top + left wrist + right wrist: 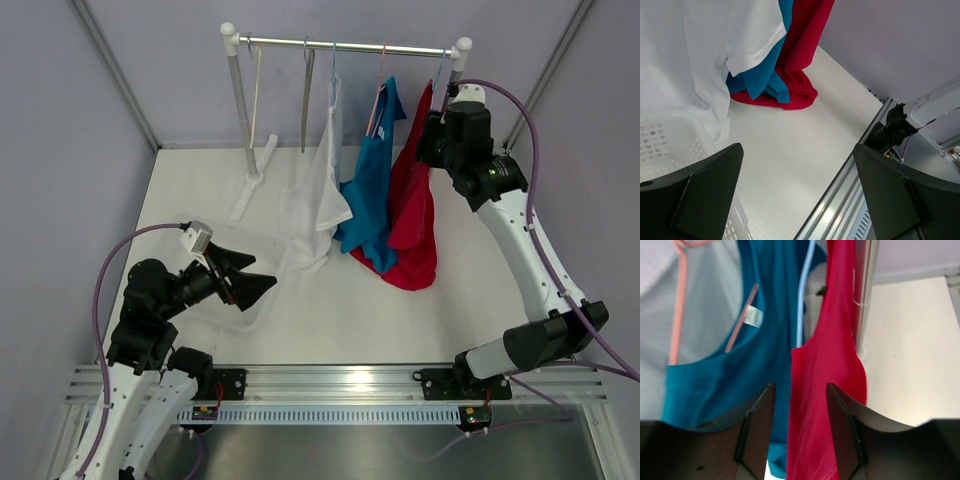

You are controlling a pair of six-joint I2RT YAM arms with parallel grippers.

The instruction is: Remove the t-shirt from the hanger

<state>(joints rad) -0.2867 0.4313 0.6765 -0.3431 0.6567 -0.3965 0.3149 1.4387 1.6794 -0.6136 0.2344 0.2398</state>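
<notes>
We see a white bench (pixel 330 320) with a garment rack (pixel 350 46) standing at its far side. Three shirts hang from the rack's bar. A white t-shirt (pixel 312 210) is on the left, a blue t-shirt (pixel 372 190) in the middle and a red t-shirt (pixel 415 220) on the right, nearest the rack's right post. The hems of all three reach down to the bench, and the blue and red ones bunch up there.

A white perforated basket (pixel 262 240) sits on the near left of the bench, touching the hem of the white t-shirt. The left gripper (pixel 796 150) hovers over the basket, its jaws spread wide with nothing between them.

The right gripper (pixel 800 387) is raised at the upper part of the red t-shirt, its jaws apart with red cloth between them. We cannot tell whether the pads touch the cloth. The red t-shirt hangs on a light blue hanger (pixel 802 305), and the blue t-shirt on a pink hanger (pixel 677 305).
</notes>
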